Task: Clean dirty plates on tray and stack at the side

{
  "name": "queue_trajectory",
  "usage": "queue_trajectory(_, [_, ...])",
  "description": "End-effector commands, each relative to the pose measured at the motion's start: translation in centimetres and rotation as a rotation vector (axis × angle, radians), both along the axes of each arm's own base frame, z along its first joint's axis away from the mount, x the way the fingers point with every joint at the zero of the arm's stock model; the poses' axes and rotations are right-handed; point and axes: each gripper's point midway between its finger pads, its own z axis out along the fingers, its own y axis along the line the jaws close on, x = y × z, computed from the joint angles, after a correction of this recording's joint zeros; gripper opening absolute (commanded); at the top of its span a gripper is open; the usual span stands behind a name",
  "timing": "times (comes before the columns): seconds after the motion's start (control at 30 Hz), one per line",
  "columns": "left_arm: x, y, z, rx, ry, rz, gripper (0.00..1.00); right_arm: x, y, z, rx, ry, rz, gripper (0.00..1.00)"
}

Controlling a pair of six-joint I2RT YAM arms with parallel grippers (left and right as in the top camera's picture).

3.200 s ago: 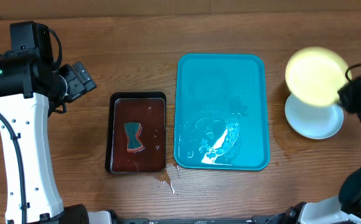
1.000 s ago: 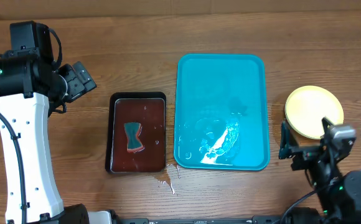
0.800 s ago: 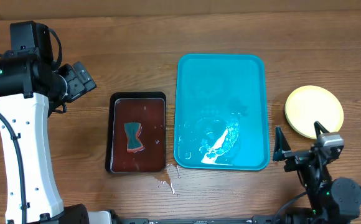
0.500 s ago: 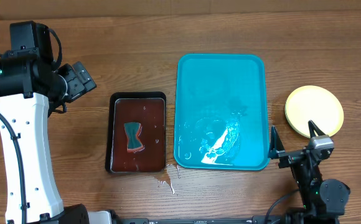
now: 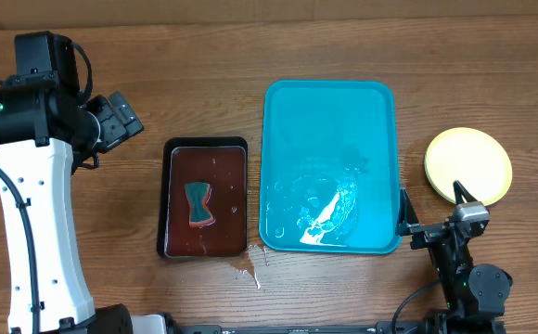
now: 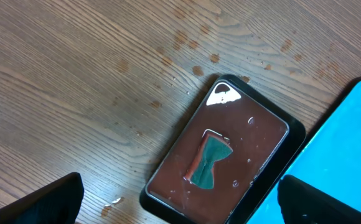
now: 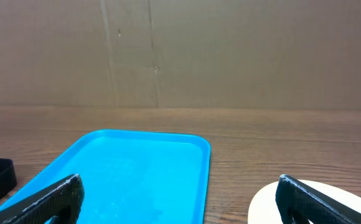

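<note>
A: Which step?
B: The last, I judge. The tray (image 5: 329, 85) holds no plates, and the plates (image 5: 468, 165) sit stacked just right of it.
A: Grippers?
B: Right gripper (image 5: 429, 197) spread, empty, by the tray's near right corner; left gripper (image 5: 121, 116) spread, well left. Next, retreat rightward — open room there — minding the rim.

I see the turquoise tray (image 5: 330, 121) mid-counter, with a wet film pooled toward its near end. Right of it and apart, a pale yellow-green plate (image 5: 467, 162) sits on the counter (image 5: 204, 56). The right end effector (image 5: 431, 206) is by the tray's near right corner, fingers spread, holding nothing. The dark tray (image 5: 205, 144) just left holds a teal sponge (image 5: 198, 203) in reddish liquid. The left end effector (image 5: 116, 119) hangs at far left.
</note>
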Motion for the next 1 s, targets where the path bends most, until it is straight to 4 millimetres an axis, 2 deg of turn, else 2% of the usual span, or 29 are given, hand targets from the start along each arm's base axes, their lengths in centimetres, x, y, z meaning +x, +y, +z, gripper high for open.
queue_trajectory(0.0, [-0.1, 0.4, 1.0, 0.023, -0.026, -0.007, 1.00, 0.0, -0.2, -0.2, -0.001, -0.003, -0.013, 1.00])
queue_trajectory(0.47, [0.0, 0.4, 1.2, 0.034, -0.037, -0.009, 1.00, 0.0, -0.2, -0.2, -0.001, -0.003, -0.013, 1.00])
queue_trajectory(0.63, [-1.4, -2.3, 4.1, 0.050, -0.138, -0.091, 1.00, 0.0, -0.2, -0.2, -0.001, -0.003, -0.013, 1.00])
queue_trajectory(0.7, [-2.5, -2.2, 6.1, 0.126, -0.205, -0.104, 1.00, 0.0, -0.2, -0.2, -0.001, -0.003, -0.013, 1.00])
queue_trajectory(0.83, [-3.7, -2.9, 10.6, 0.162, -0.454, -0.103, 1.00, 0.0, -0.2, -0.2, -0.001, -0.003, -0.013, 1.00])
queue_trajectory(0.97, [-5.1, -4.5, 13.0, 0.161, -0.672, -0.229, 1.00, 0.0, -0.2, -0.2, -0.001, -0.003, -0.013, 1.00])
